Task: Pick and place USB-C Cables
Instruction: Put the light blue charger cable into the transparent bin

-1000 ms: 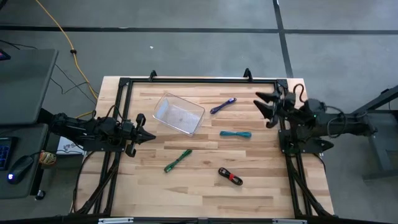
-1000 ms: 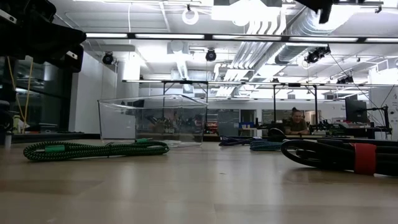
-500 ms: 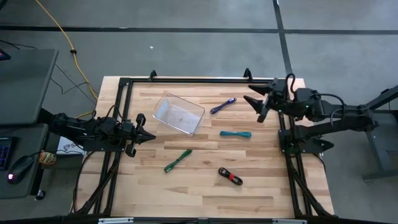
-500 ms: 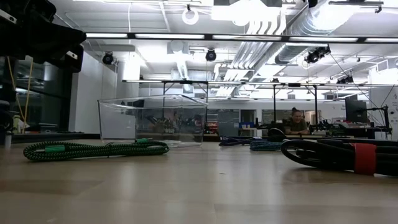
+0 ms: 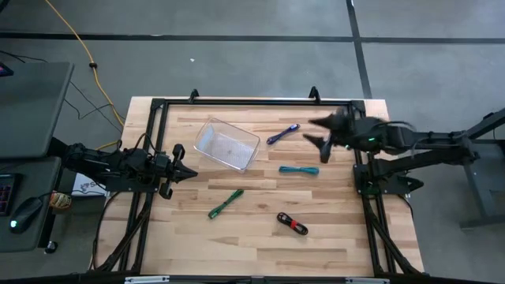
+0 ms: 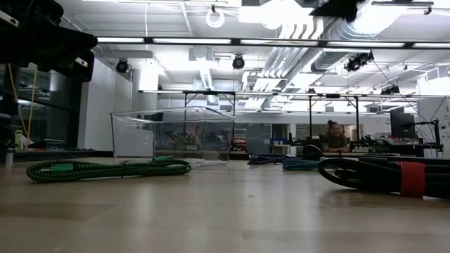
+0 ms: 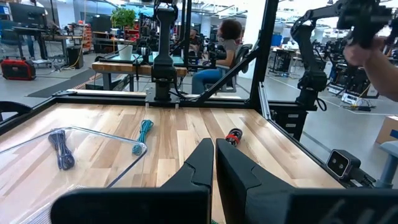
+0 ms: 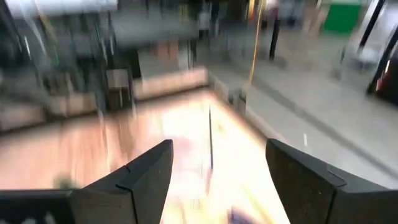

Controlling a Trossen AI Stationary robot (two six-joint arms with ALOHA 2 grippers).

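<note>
The jaws of the right gripper [image 5: 314, 132] are seen spread wide, nothing between them, held above the bench [image 5: 260, 237] near its far right corner. In the right wrist view the two dark fingers [image 8: 146, 177] stand well apart, with blurred wood showing in the gap. The purple cable [image 5: 282, 133] lies just beside these jaws, toward the bench middle, and the teal cable [image 5: 299, 170] lies near them, on the nearer side. Neither cable is touched.

The jaws of the left gripper [image 5: 188, 173] are seen pressed together, holding nothing, at the left edge of the bench. In the left wrist view the fingertips [image 7: 214, 149] meet with only a thin slit between them. The green cable [image 5: 226, 203] lies near this gripper, slightly toward the front edge, and is not touched. The black cable with the red band [image 5: 292, 225] lies well apart from both grippers, toward the front right.

The clear plastic bin [image 5: 227, 144] sits between the two grippers, tilted askew to the bench edges, with the purple cable beside it. No cable is seen inside it from the high view.

Bare wood is left along the whole front of the bench and across its middle. A black frame [image 5: 252, 102] runs along the far edge and both sides.
</note>
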